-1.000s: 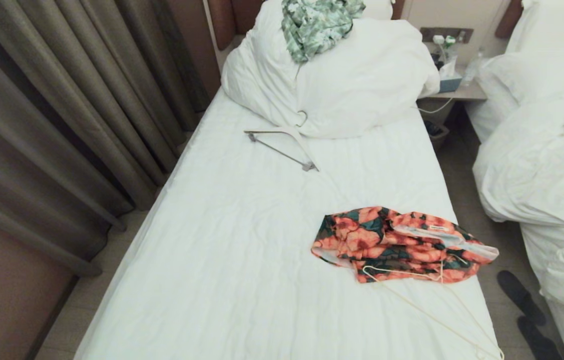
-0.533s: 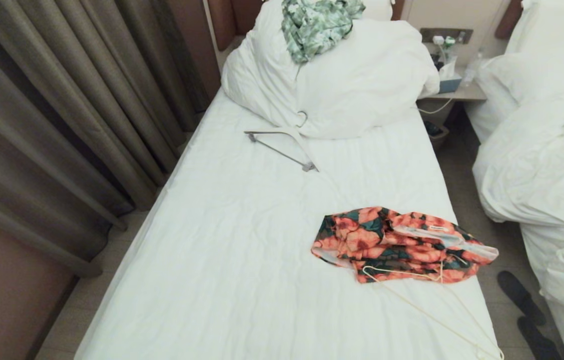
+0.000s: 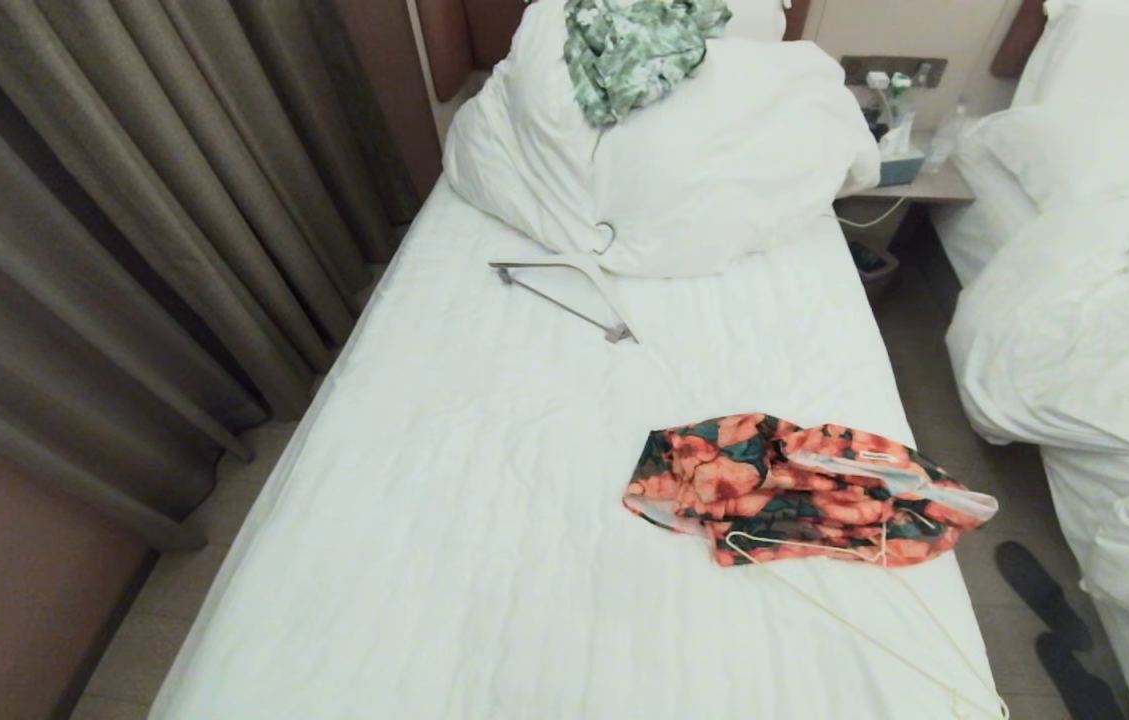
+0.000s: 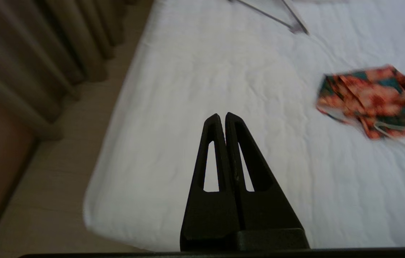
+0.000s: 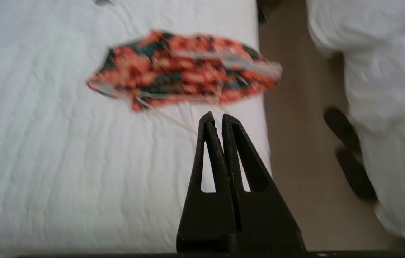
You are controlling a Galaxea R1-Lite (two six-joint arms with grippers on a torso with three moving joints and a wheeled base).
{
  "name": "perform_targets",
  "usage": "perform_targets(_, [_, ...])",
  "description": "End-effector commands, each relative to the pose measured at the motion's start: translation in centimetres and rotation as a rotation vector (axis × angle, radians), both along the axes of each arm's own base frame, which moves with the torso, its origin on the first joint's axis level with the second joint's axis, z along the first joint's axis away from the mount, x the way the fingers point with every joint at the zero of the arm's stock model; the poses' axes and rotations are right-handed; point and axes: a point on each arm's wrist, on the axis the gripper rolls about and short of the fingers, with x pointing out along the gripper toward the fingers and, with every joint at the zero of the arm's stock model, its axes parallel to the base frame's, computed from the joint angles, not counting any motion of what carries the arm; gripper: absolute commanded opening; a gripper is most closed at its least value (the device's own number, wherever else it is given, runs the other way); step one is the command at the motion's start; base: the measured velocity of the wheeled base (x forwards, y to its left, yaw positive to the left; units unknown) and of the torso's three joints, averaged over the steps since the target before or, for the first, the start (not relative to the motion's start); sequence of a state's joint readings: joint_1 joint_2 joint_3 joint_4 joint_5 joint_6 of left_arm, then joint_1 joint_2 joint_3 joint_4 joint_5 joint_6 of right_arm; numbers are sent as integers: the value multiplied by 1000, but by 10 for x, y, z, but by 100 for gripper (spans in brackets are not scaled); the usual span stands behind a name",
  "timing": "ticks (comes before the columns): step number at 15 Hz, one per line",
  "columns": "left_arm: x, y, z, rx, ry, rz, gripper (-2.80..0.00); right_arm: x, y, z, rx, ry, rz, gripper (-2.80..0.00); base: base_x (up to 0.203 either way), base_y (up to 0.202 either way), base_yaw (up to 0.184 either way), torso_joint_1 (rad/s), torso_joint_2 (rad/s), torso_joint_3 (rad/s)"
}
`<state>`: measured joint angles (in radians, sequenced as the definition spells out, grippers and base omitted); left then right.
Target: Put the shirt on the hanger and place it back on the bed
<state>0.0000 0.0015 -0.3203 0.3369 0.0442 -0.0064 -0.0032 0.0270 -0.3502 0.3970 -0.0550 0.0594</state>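
Observation:
The flowered shirt (image 3: 804, 490) lies crumpled on the bed (image 3: 484, 520), near its right edge. The thin cream hanger (image 3: 859, 620) lies partly on the shirt's near side, its wire running toward the bed's near right corner. Neither gripper shows in the head view. In the left wrist view my left gripper (image 4: 222, 115) is shut and empty over the white sheet, with the shirt (image 4: 374, 100) well off to its side. My right gripper (image 5: 216, 115) is shut and empty too, held back from the shirt (image 5: 184, 71), with the hanger wire (image 5: 168, 116) just beyond its tips.
A thicker white hanger with a grey bar (image 3: 569, 290) lies by the big pillow (image 3: 684, 170), which carries a pale green patterned garment (image 3: 634, 50). Curtains (image 3: 124, 230) hang along the left. A second bed (image 3: 1104, 330) and dark slippers (image 3: 1049, 610) stand right, past a narrow aisle.
None in the head view: the shirt, both hangers and the bedding lie where they were.

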Motion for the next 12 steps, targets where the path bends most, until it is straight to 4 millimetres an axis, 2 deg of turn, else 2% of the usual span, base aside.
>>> perform_targets(1, [15,-1,-25,16,53,-38,-280,9,1,-8,-10,-108,26,-280,0,0,0,0,0,0])
perform_targets(3, [27,-1,-44,102,50,-61,-280,22,2,-18,-39,-213,85,-280,0,0,0,0,0,0])
perform_targets(4, [29,-1,-45,142,8,-66,-280,27,2,-25,-56,-229,100,-280,0,0,0,0,0,0])
perform_targets(6, [30,-1,-47,152,6,-70,-280,32,3,-38,-104,-209,111,-280,0,0,0,0,0,0])
perform_targets(12, [31,-2,-50,138,14,-78,-280,33,2,-53,-137,-56,94,-280,0,0,0,0,0,0])
